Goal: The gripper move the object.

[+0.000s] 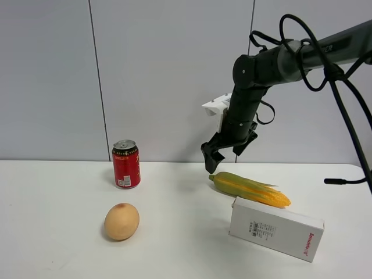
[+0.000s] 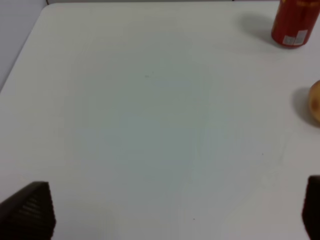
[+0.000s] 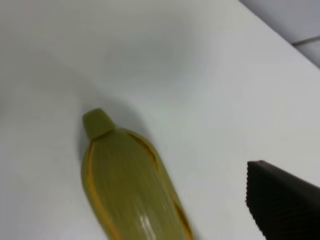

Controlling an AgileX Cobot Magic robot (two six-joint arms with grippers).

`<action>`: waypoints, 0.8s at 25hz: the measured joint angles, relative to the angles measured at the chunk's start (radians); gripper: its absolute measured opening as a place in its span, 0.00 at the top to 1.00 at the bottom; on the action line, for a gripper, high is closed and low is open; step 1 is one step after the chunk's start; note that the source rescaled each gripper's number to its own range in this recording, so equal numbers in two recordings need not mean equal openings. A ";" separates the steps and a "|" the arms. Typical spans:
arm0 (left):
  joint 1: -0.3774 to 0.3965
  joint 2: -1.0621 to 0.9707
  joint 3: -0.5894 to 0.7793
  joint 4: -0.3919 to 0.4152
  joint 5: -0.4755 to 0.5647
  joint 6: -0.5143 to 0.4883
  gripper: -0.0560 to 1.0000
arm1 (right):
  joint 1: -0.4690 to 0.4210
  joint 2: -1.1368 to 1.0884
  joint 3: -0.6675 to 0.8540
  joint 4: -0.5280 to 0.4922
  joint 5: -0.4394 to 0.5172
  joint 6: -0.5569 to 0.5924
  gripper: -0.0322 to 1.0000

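The ear of corn (image 1: 250,189) lies on the white table (image 1: 58,232), right of centre, with its green husk end to the left and its yellow tip to the right. My right gripper (image 1: 214,158) hangs just above the green end, apart from it, jaws open and empty. In the right wrist view the green end of the corn (image 3: 130,190) fills the lower middle, and one black finger (image 3: 285,205) shows beside it. My left gripper (image 2: 175,215) is open and empty over bare table; it is out of the exterior view.
A white box (image 1: 275,228) lies just in front of the corn, nearly touching it. A red can (image 1: 126,164) stands at the back left, also in the left wrist view (image 2: 295,22). A round tan fruit (image 1: 121,221) lies in front of the can.
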 joint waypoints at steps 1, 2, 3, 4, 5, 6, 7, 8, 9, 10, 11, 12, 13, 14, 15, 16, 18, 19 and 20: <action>0.000 0.000 0.000 0.000 0.000 0.000 0.00 | 0.006 -0.009 0.000 0.000 0.016 0.004 0.00; 0.000 0.000 0.000 0.000 0.000 0.000 0.00 | 0.014 -0.026 0.000 0.000 0.032 0.005 0.00; 0.000 0.000 0.000 0.000 0.000 0.000 0.00 | 0.021 -0.040 0.000 0.000 0.047 0.005 0.00; 0.000 0.000 0.000 0.000 0.000 0.000 0.00 | 0.029 -0.054 0.001 0.007 0.060 0.005 0.00; 0.000 0.000 0.000 0.000 0.000 0.000 0.00 | 0.039 -0.076 0.001 0.011 0.073 0.006 0.00; 0.000 0.000 0.000 0.000 0.000 0.000 0.00 | 0.050 -0.101 0.001 0.015 0.088 0.010 0.00; 0.000 0.000 0.000 0.000 0.000 0.000 0.00 | 0.061 -0.129 0.001 0.017 0.098 0.024 0.00; 0.000 0.000 0.000 0.000 0.000 0.000 0.00 | 0.072 -0.159 0.001 0.018 0.110 0.040 0.00; 0.000 0.000 0.000 0.000 0.000 0.000 0.00 | 0.081 -0.185 0.001 0.019 0.118 0.058 0.00; 0.000 0.000 0.000 0.000 0.000 0.000 0.00 | 0.091 -0.218 0.001 0.019 0.125 0.076 0.00; 0.000 0.000 0.000 0.000 0.000 0.000 0.00 | 0.102 -0.251 0.001 0.019 0.129 0.096 0.00; 0.000 0.000 0.000 0.000 0.000 0.000 0.00 | 0.111 -0.284 0.001 0.018 0.130 0.109 0.00; 0.000 0.000 0.000 0.000 0.000 0.000 0.00 | 0.120 -0.312 0.001 0.011 0.131 0.115 0.00; 0.000 0.000 0.000 0.000 0.000 0.000 0.00 | 0.132 -0.344 0.001 0.000 0.131 0.122 0.00; 0.000 0.000 0.000 0.000 0.000 0.000 0.00 | 0.142 -0.369 0.001 -0.014 0.132 0.127 0.00; 0.000 0.000 0.000 0.000 0.000 0.000 0.00 | 0.157 -0.404 0.001 -0.034 0.135 0.130 0.00; 0.000 0.000 0.000 0.000 0.001 0.000 0.00 | 0.179 -0.448 0.001 -0.071 0.147 0.140 0.00; 0.000 0.000 0.000 0.000 0.001 0.000 0.00 | 0.188 -0.477 0.001 -0.092 0.157 0.153 0.00; 0.000 0.000 0.000 0.000 0.001 0.000 0.00 | 0.193 -0.495 0.001 -0.104 0.170 0.166 0.00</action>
